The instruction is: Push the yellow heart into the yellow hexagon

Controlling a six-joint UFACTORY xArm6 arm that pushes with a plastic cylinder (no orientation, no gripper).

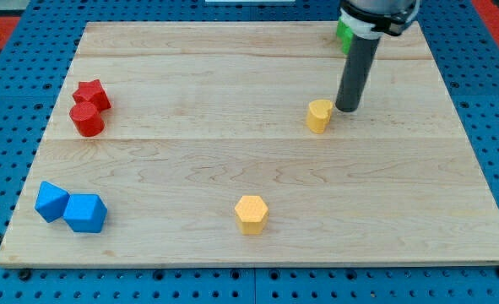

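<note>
With no fingers to spread or pinch, we rest my tip (348,109) just right of the yellow heart (319,116), a light, stiff, free-sliding block best pushed from its upper-right side toward the yellow hexagon (252,214).

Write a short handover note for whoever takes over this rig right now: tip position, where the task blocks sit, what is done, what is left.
My tip is down on the wooden board, just to the view's right of the yellow heart, very close to it or touching; contact cannot be confirmed.
The yellow hexagon lies toward the view's bottom and left of the heart, with clear board between them.
Done: tip is placed beside the heart.
Left: the heart is not yet at the hexagon; it probably needs pushing toward the view's bottom-left, likely from a spot nearer the heart's top-right.
</note>
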